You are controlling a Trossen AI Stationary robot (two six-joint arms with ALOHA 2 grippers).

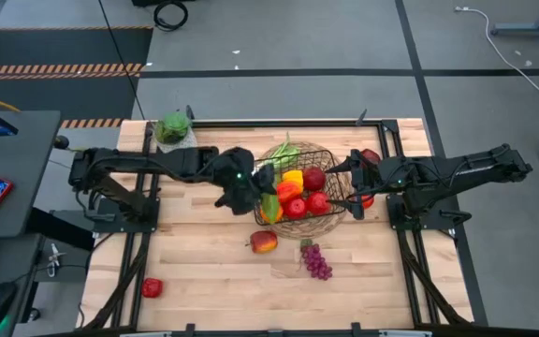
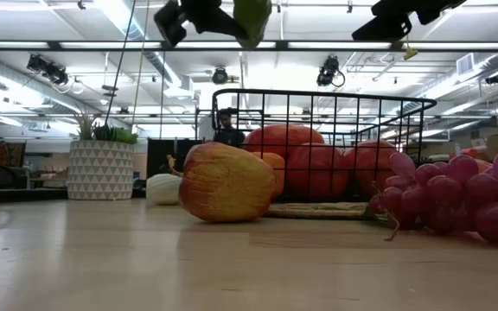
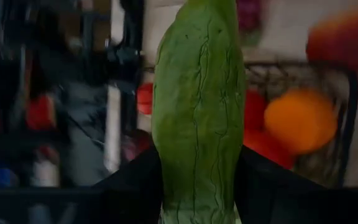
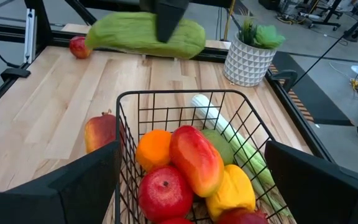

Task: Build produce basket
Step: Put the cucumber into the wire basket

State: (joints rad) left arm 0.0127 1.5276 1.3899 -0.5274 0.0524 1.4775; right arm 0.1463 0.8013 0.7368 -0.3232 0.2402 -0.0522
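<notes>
My left gripper (image 1: pixel 268 199) is clamped on a long green toy vegetable with a wrinkled skin (image 3: pixel 197 112), and I hold it in the air just beside the left edge of the black wire-grid basket (image 1: pixel 337 164), near the middle of the wooden table (image 1: pixel 204 271). In the left wrist view the green piece stands between my two dark fingers (image 3: pixel 135 180), which press on both its sides. My right gripper (image 1: pixel 352 192) is at the right edge of the basket with its fingers apart, and they do not hold anything. The basket rests on a round tan woven mat (image 1: pixel 321 227) and contains red apples (image 1: pixel 314 180), a yellow piece (image 1: pixel 293 177) and an orange round fruit (image 4: pixel 154 148), and a long white-and-green leek (image 4: pixel 229 134) lies on the table beside the basket. On the near side of the basket, a red-and-yellow apple (image 1: pixel 264 242) lies on the table, and a bunch of purple grapes (image 1: pixel 317 261) lies to its right. One more small red fruit (image 1: pixel 152 287) lies well apart, near the left near corner of the table. A green plant in a white patterned pot (image 1: pixel 173 128) stands at the far edge, on the left.
</notes>
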